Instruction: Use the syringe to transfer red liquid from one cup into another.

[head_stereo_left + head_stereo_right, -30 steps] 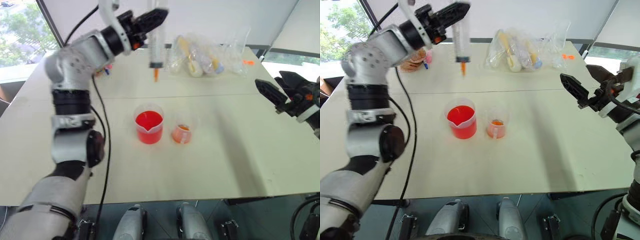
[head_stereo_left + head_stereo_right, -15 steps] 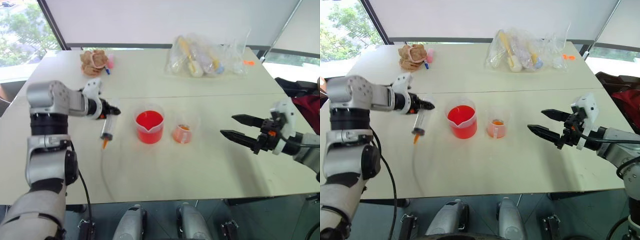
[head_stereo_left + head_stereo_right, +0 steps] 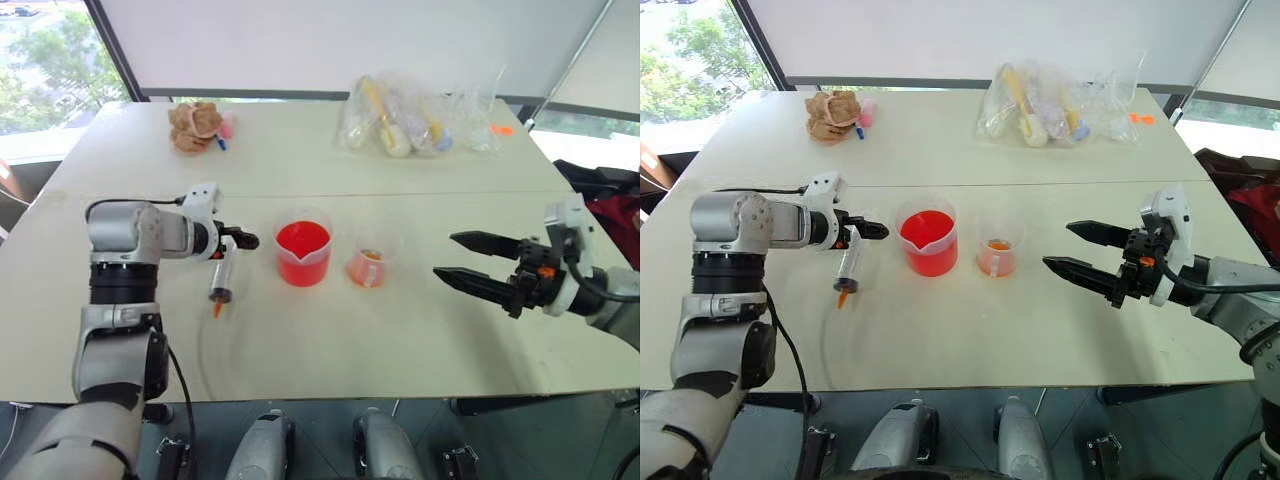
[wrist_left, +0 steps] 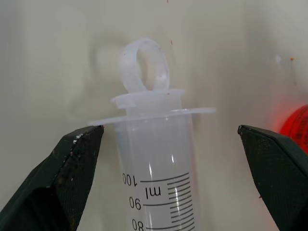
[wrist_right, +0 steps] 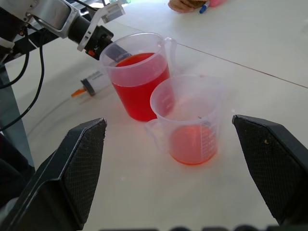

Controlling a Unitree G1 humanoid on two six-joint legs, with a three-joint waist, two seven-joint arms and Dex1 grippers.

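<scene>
Beige table (image 3: pixel 330 330), window behind. Syringe (image 3: pixel 221 277) lying flat on table just left of spouted beaker (image 3: pixel 303 252), orange tip pointing toward near edge. Left gripper (image 4: pixel 168 144) released, fingers spread wide either side of syringe's plunger end, one fingertip (image 4: pixel 89 139) right at flange. Small cup (image 3: pixel 368 260) with little red liquid (image 3: pixel 366 268) just right of beaker. Right gripper (image 3: pixel 468 262) wide open, empty, well right of beaker.

On the barrel of the syringe (image 4: pixel 156 178) between my left fingers I read a printed scale: "100", "ml", "90", "80". No other marking is legible.
</scene>
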